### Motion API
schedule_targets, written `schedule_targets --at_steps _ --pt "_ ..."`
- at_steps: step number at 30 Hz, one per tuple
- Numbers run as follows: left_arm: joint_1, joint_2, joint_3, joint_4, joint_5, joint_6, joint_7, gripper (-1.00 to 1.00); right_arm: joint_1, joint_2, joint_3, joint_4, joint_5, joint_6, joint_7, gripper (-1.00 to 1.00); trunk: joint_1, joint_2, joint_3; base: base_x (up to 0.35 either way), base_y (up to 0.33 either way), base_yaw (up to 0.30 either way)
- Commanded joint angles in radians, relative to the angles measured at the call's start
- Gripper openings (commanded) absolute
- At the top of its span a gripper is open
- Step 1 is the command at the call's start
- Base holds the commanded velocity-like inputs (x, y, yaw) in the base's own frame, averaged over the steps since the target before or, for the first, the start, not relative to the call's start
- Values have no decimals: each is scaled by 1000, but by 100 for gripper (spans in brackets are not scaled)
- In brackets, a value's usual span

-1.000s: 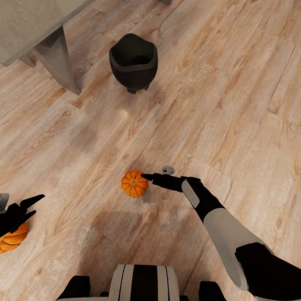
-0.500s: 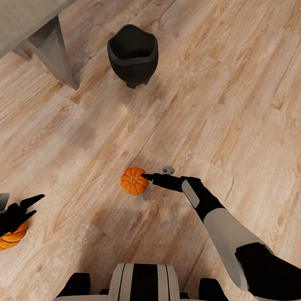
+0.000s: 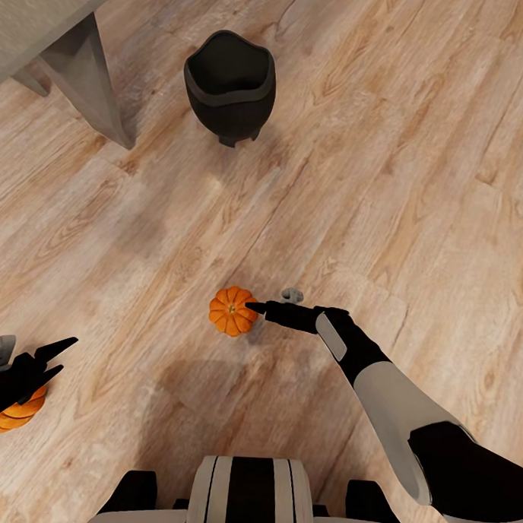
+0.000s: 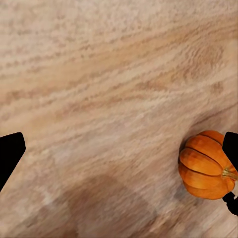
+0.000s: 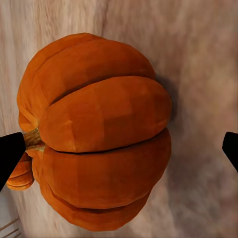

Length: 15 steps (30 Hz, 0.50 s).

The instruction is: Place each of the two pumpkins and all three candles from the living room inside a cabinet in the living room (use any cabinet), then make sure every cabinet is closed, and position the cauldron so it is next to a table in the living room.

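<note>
**Desk:** What do you have under the head camera?

**Operator:** Wood plank floor (image 3: 388, 145). One pumpkin (image 3: 232, 311) sits just past my base, at about 12 o'clock from the trunk. My right gripper (image 3: 253, 307) is stretched out to it, its tips at the pumpkin's 3 o'clock edge. From the right wrist view the same pumpkin (image 5: 94, 131) is close between the two fingertips (image 5: 11, 151), which stand spread wide to either side of it. I can't tell whether either tip touches the skin.

**Desk:** And the left side?

**Operator:** My left gripper (image 3: 55, 359) hangs low at my 9 o'clock, fingers apart, nothing in them. The second pumpkin (image 3: 11, 414) lies on the floor under that arm, partly hidden by it. In the left wrist view the first pumpkin (image 4: 206, 166) sits beside one fingertip, well off from the other.

**Desk:** The cauldron?

**Operator:** The cauldron (image 3: 229, 85) stands upright on the floor at roughly 11 o'clock, well apart from both pumpkins, mouth open upward. A grey table (image 3: 43, 24) is at 10 o'clock, and its slanted leg (image 3: 94, 87) comes down near the cauldron without touching it.
</note>
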Motion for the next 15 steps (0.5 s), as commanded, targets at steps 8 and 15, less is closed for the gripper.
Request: schedule_targets --at_steps 8,15 --pt "-1 0 3 0 -10 5 -11 100 0 0 1 0 -6 6 -1 100 1 -1 -8 0 0 0" --pt "-1 0 3 0 -10 6 -12 100 0 0 1 0 -6 6 -1 100 1 -1 -8 0 0 0"
